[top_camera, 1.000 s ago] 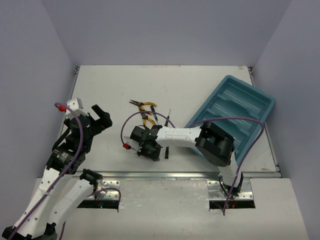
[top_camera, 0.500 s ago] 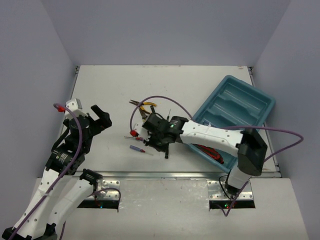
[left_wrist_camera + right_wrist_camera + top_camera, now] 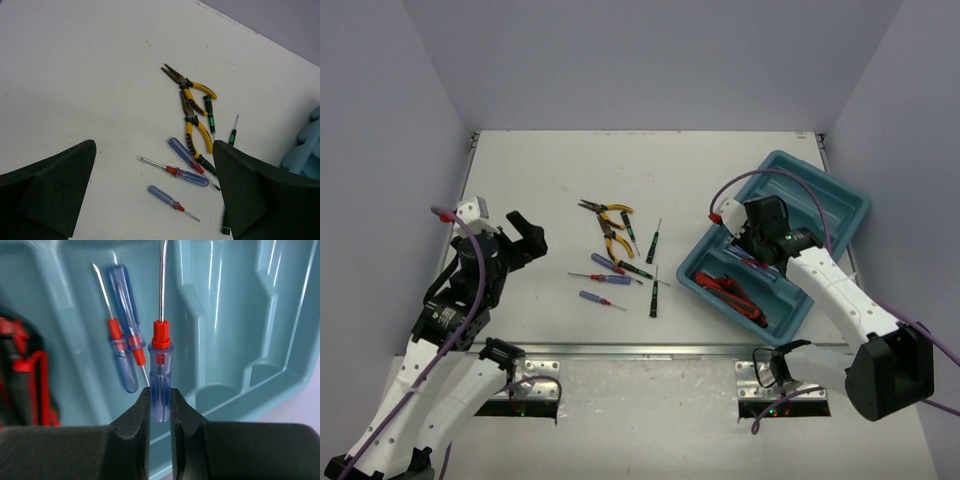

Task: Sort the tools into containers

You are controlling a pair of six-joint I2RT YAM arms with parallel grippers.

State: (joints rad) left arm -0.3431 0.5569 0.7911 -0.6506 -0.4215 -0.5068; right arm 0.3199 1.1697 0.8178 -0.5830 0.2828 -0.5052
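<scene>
Right fingers [image 3: 135, 420]: pinched on the clear handle of a blue-handled screwdriver [image 3: 160, 385]. Its red collar and bare shaft point straight out ahead of them.

The tool is held above the teal tray [image 3: 840, 205], which sits askew by the counter's right edge. It is over one of the long compartments and not touching the floor.

On that compartment's floor lies a pair of blue screwdrivers [image 3: 125, 340], touching and slightly crossed.

Red-handled pliers [image 3: 732, 296] lie in the next compartment, the one towards the counter's near edge.

Left fingers [image 3: 55, 190]: spread wide, nothing between them. They hang above the counter [image 3: 720, 170] close to its left edge, well apart from the tools.

A loose cluster lies mid-counter, between the left fingers and the tray:
- Two yellow-handled pliers [image 3: 195, 87] lie nose to tail, at the side of the cluster towards the far edge.
- Three loose blue screwdrivers [image 3: 186, 155] lie on the near-left side of the cluster.
- Four black-green screwdrivers [image 3: 653, 240] are scattered on its tray side.
</scene>
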